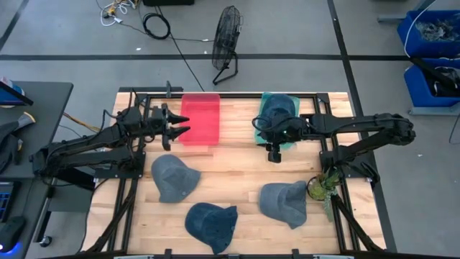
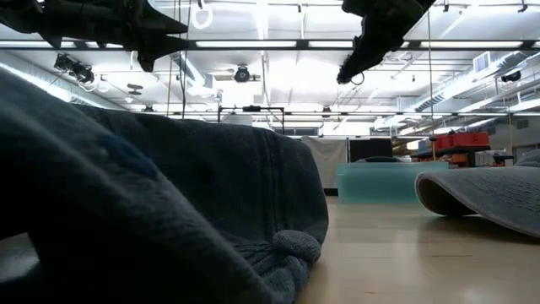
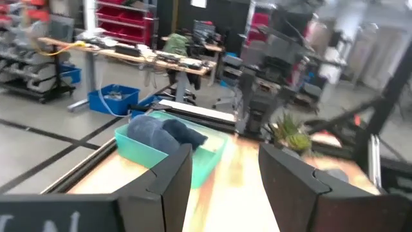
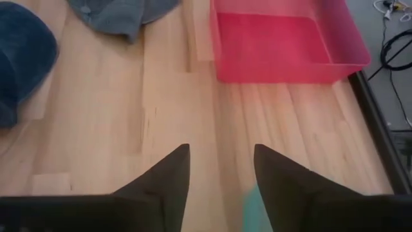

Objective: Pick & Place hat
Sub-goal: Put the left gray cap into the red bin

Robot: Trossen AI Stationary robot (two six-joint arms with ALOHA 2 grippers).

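Three denim hats lie crown-up on the wooden table: a grey-blue hat [image 1: 175,178], a darker blue hat [image 1: 212,224] near the front edge, and a grey hat [image 1: 285,201]. A fourth blue hat [image 1: 277,108] [image 3: 166,133] sits inside the green bin [image 1: 286,141]. My left gripper [image 1: 181,124] [image 3: 224,174] hovers open above the left edge of the red bin [image 1: 200,121], pointing toward the table's right. My right gripper [image 1: 260,128] [image 4: 221,169] is open, in the air by the green bin's left side, facing the red bin [image 4: 283,45].
A small potted plant [image 1: 321,188] stands near the right frame rail. Black frame rails run round the table. In the low view the darker hat [image 2: 169,194] fills the foreground, and the grey hat [image 2: 489,194] lies to the right. Bare wood lies between the bins and the hats.
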